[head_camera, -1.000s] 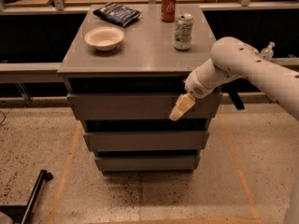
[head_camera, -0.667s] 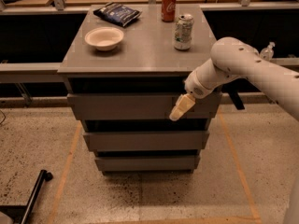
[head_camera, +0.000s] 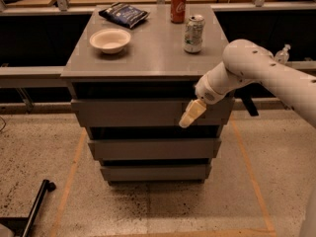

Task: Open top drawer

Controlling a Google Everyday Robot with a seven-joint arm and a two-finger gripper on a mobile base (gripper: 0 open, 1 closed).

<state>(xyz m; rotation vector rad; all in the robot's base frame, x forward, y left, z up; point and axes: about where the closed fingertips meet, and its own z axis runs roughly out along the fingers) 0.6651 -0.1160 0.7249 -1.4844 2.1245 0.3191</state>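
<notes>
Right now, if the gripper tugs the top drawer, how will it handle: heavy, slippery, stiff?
The top drawer: flat, handle-less front, so probably slippery to grab; the gripper, at its right side, likely needs an edge. Looks like a rigid panel, so it should slide, not flex. An off-centre pull may rack it.

Placed before the front of the top drawer (head_camera: 128, 113), near its right end: the fingers (head_camera: 192, 113) (contact not clear). Right of the fingers and higher, the arm (head_camera: 266, 73). Straight below the fingers, a middle drawer (head_camera: 153, 148); lower again, a bottom drawer (head_camera: 155, 172). Above and behind the fingers, the desk (head_camera: 148, 58). On it, directly behind the fingers, a can (head_camera: 193, 33); further back and slightly left, a second can (head_camera: 178, 6). Well left of the fingers, a bowl (head_camera: 110, 40), with a bag (head_camera: 123, 15) behind it.
</notes>
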